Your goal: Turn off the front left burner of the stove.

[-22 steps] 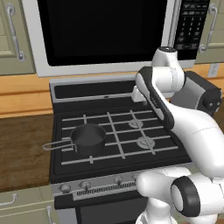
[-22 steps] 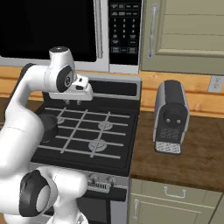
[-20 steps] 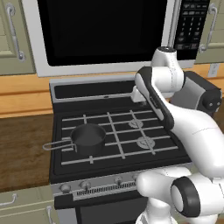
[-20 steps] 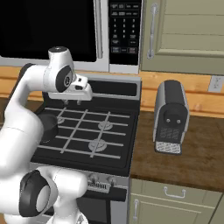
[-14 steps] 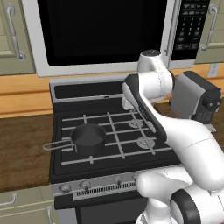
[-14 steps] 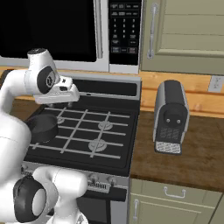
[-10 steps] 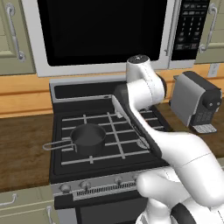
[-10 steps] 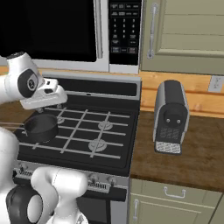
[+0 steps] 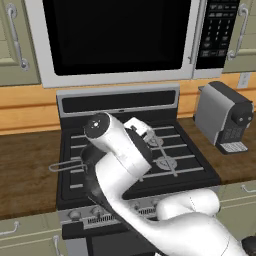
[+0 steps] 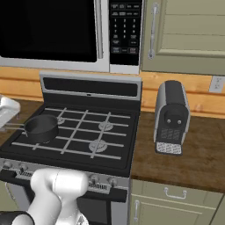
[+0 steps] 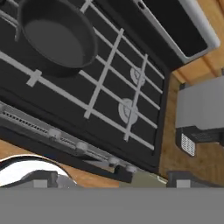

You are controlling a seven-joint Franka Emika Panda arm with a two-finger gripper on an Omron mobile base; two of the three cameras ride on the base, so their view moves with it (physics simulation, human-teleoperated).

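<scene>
- Well above the gripper (image 11: 109, 177) in the hand view, a dark saucepan (image 11: 54, 37) sits on the stove (image 11: 109, 94).
- Knobs (image 11: 82, 145) lie nearer.
- Jaw state: cannot tell.

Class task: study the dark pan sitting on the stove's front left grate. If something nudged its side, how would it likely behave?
The pan looks rigid, likely fairly heavy. Its flat base rests on grate bars of the stove, so it would probably slide, not roll. Its long handle might make it pivot.
</scene>
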